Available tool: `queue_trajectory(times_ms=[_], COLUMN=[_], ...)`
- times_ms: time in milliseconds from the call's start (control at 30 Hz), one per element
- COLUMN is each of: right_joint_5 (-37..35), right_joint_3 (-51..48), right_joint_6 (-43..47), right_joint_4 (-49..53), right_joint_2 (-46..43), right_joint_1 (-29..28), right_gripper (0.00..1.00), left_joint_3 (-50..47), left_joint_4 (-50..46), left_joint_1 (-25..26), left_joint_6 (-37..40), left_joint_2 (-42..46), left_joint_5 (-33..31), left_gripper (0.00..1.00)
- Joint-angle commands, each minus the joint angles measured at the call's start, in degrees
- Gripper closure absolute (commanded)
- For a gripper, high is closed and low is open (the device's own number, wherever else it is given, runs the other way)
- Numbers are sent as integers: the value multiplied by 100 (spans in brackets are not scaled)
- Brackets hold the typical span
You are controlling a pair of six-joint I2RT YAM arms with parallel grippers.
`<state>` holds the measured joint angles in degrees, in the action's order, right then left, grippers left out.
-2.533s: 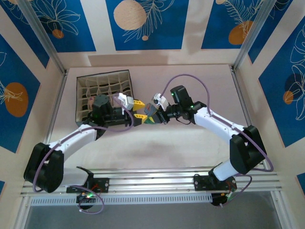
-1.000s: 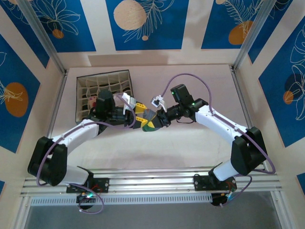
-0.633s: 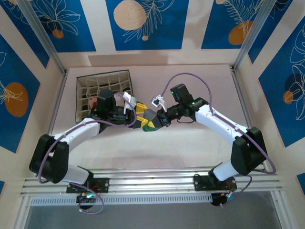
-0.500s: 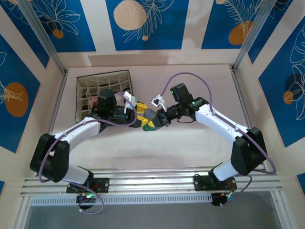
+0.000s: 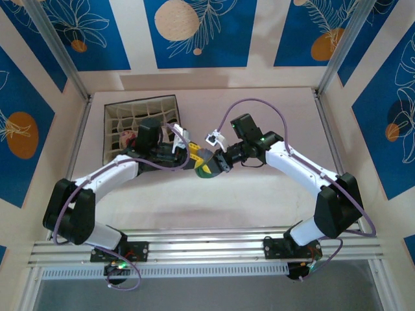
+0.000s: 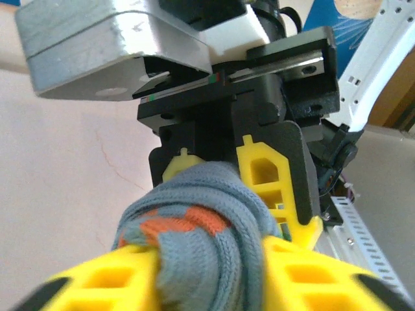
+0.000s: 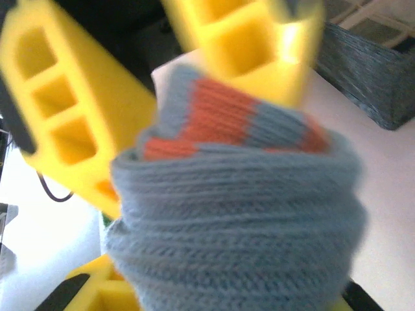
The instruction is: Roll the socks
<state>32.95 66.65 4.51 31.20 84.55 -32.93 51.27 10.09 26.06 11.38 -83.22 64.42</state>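
Left jaws onto sock (image 6: 201,220) — organizer (image 5: 139,101) near

Left claw (image 6: 207,285) pinches the rolled grey-blue sock (image 6: 207,194) (orange cuff (image 6: 176,227) showing).

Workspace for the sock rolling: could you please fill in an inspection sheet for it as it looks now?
surface: pale table, bare around the arms.
job's things: grey-blue sock with an orange band, bunched up and held above the table centre.
clutter: dark-walled grid organizer at the far left; its contents are too small to identify.
grippers: left gripper and right gripper face each other, the yellow fingers of both closed on the sock.
cables: purple cables loop off each arm, clear of the sock.
surroundings: blue leaf-print panels on the walls; aluminium rail at the near edge.
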Motion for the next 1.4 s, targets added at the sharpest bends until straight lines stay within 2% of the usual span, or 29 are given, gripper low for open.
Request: queue_trajectory(times_ms=[0,333,500,533,600,733,800,867,967,1067,1133,1233,1367], right_joint_5=[451,482,396,407,523,746,835,881,781,571,456,466,316], right_joint_3=[272,-49,-47,-43,-13,-8,-38,-46,-95,-202,-234,-225,-230], right_joint_6=[53,-73,-39,-25,5,-17,-59,-86,-130,-209,-261,-356,-402], right_joint_4=[-910,-1158,-1122,-1100,-1039,-1034,-1112,-1173,-1273,-1440,-1528,-1700,-1898], right_joint_2=[-128,-360,-396,-391,-349,-294,-297,-298,-349,-444,-478,-479,-519], right_joint_1=[-60,199,241,251,286,333,339,340,332,335,337,313,219], right_gripper=[92,56,50,50,57,83,92,100,100,100,100,100,100], left_joint_3=[17,-387,-424,-432,-458,-542,-581,-621,-779,-954,-1009,-1061,-1110], left_joint_4=[-574,853,894,922,1060,1672,1966,2209,2733,3449,3753,3979,3869], left_joint_1=[280,31,-47,-72,-117,-189,-211,-226,-299,-391,-387,-383,-379], left_joint_6=[144,-825,-880,-912,-1053,-1558,-1767,-1951,-2331,-2836,-3039,-3232,-3210], left_joint_2=[-190,20,123,152,174,148,125,122,123,46,-22,-118,-170], left_joint_5=[58,27,-115,-115,-81,56,94,91,43,135,233,307,161], left_gripper=[100,100,100,100,100,100,100,86,57,44,40,38,38])
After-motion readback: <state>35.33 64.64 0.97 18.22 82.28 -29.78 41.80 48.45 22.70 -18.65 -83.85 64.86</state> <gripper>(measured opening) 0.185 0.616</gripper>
